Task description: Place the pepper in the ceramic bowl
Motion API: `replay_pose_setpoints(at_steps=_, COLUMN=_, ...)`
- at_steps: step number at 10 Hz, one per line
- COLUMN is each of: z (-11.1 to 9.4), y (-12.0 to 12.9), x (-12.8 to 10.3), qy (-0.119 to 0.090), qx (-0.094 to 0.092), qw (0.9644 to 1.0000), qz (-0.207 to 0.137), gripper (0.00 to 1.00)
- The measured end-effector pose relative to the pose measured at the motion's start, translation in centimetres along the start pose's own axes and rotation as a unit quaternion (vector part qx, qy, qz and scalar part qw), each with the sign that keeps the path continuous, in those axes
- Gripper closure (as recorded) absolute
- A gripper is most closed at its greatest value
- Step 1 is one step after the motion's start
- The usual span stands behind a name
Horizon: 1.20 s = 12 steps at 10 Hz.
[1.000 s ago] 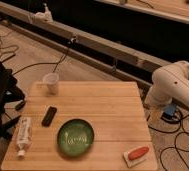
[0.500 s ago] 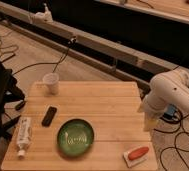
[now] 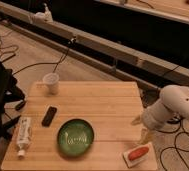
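Pepper: the pepper [image 3: 138, 153] lay on a pale sponge pad [image 3: 129, 160] at the near right corner of the table [image 3: 103, 100], as the camera saw it.
Pepper axis: its long side ran nearly across the view, with the right end a little higher than the left end.
Gripper: the gripper [image 3: 141, 130] hung at the right edge of the table, at the end of the white arm that came in from the right.
Gripper state: it was part open; it seemed to hold nothing.
Pepper from gripper: the pepper was near, just below the gripper in the view, so toward the camera and probably lower.
Bowl: the green bowl [image 3: 62, 131] stood to the left of the pepper, well apart from it, and had no pepper in it.
Coming move, as I judge: go down and toward the camera, and close across the short side of the pepper.
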Motion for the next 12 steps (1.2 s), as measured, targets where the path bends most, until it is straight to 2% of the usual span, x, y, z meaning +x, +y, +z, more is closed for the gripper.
replay_pose_setpoints(at_steps=2, z=0.3, y=0.9, x=1.3, qy=-0.024, qx=-0.009, qw=0.9996, qz=0.012, gripper=0.35)
replay_pose_setpoints(at_steps=3, z=0.3, y=1.1, x=1.7, qy=-0.028, qx=-0.01, qw=0.9994, qz=0.016, gripper=0.35)
replay_pose_setpoints(at_steps=7, z=0.3, y=1.0, x=1.7, qy=-0.025, qx=-0.01, qw=0.9995, qz=0.014, gripper=0.35)
replay_pose_setpoints(at_steps=9, z=0.3, y=0.9, x=2.0, qy=-0.015, qx=-0.012, qw=0.9997, qz=0.012, gripper=0.35)
replay_pose_setpoints(at_steps=12, z=1.2, y=1.7, x=3.0, qy=-0.019, qx=-0.022, qw=0.9991, qz=0.03, gripper=0.35)
